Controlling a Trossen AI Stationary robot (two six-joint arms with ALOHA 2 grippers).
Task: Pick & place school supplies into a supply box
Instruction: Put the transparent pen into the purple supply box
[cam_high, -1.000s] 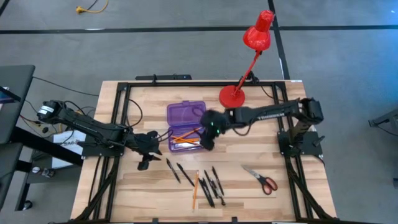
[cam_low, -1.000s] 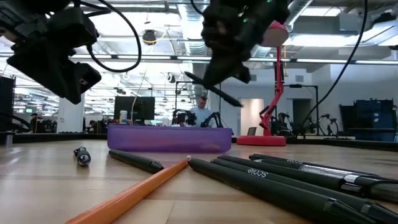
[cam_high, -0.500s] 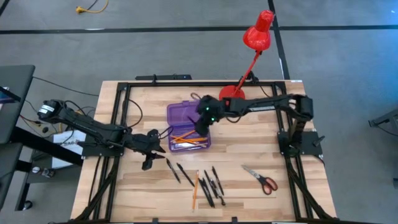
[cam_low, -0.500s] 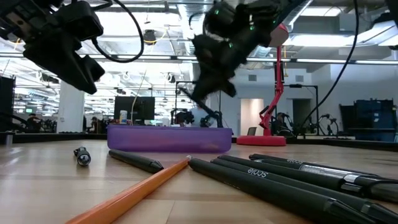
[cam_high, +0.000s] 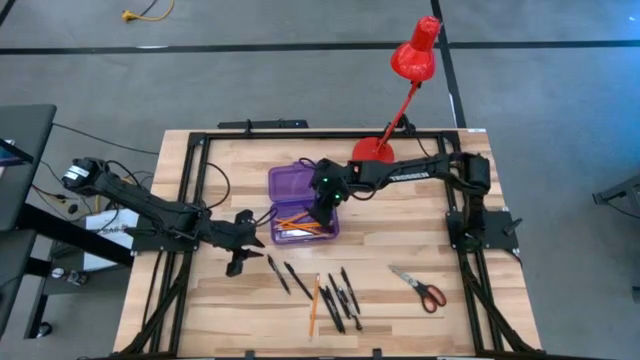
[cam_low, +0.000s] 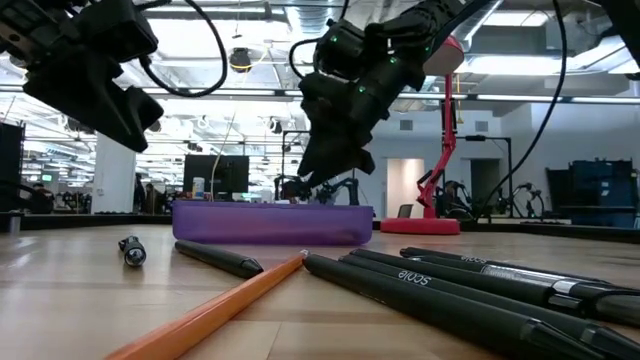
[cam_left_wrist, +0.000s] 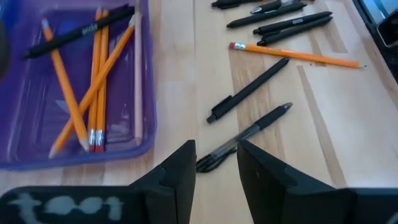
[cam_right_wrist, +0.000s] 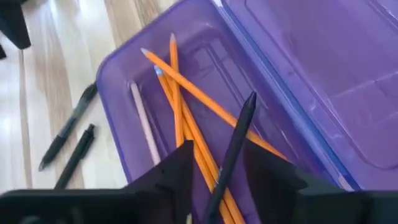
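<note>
Wooden surface (cam_high: 400, 300) is carrying loose pens (cam_high: 340, 295) and scissors (cam_high: 420, 290), with a red lamp (cam_high: 375, 155) standing behind. Right end effector (cam_right_wrist: 214, 168), letting go of a black pen (cam_right_wrist: 233, 152), is hanging over the purple supply box (cam_high: 300, 205) holding orange pencils (cam_left_wrist: 93, 93). Left end effector (cam_left_wrist: 214, 165) is hovering nearby, fingers slightly apart.

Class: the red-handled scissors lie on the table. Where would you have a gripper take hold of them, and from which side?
Grip the scissors from straight above, at the narrow metal blades just beside the red handle loops. They lie flat and alone, apart from the pens, so fingers could probably close across them crosswise.
</note>
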